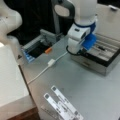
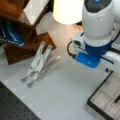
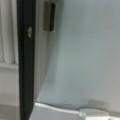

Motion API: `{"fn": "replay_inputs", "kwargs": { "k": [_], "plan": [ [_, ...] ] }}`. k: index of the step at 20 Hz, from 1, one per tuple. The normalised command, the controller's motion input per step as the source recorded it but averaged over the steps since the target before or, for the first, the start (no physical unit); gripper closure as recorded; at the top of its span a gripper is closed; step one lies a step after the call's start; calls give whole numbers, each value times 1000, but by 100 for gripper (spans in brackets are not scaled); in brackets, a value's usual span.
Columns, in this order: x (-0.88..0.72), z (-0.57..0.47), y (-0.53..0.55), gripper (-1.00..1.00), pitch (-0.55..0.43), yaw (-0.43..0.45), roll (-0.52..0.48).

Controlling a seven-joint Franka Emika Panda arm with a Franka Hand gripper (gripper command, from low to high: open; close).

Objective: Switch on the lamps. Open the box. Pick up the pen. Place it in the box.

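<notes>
The box point(image 1: 100, 65) stands open at a front view's right, its grey grooved interior showing; in both front views the pen point(image 1: 101, 47) point(image 2: 116, 99) lies inside it. A lamp shade point(image 2: 67, 10) glows brightly at a front view's top. The arm's blue hand point(image 1: 88, 41) point(image 2: 87, 60) hangs over the box's near-left edge, and its fingers are hidden behind the wrist. The wrist view shows none of the fingers, only the box's black rim point(image 3: 26, 65), the grooves point(image 3: 7, 37), the table and a white cable.
A white cable with an inline switch point(image 1: 51, 62) point(image 3: 92, 113) runs across the table. Flat white perforated strips point(image 1: 62, 105) point(image 2: 37, 62) lie near the front. An open grey bin point(image 1: 37, 47) holds an orange item point(image 1: 48, 50). A wooden stand point(image 2: 27, 40) and a white block point(image 1: 10, 80) border the table.
</notes>
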Motion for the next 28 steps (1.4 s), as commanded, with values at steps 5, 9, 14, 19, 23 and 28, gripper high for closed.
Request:
{"fn": "replay_inputs", "kwargs": {
  "k": [5,9,14,19,23,28],
  "plan": [
    [-120,70,-491,-100,30,168,-110],
    [-161,-51,-438,-100,-38,92,-114],
    [-216,-134,-206,-100,-76,-21,-135],
    [-208,-108,61,-100,-133,-68,-136],
    [-219,-24,120,-100,-138,-38,-117],
    [-228,-37,94,-100,-152,7,-118]
  ]
}}
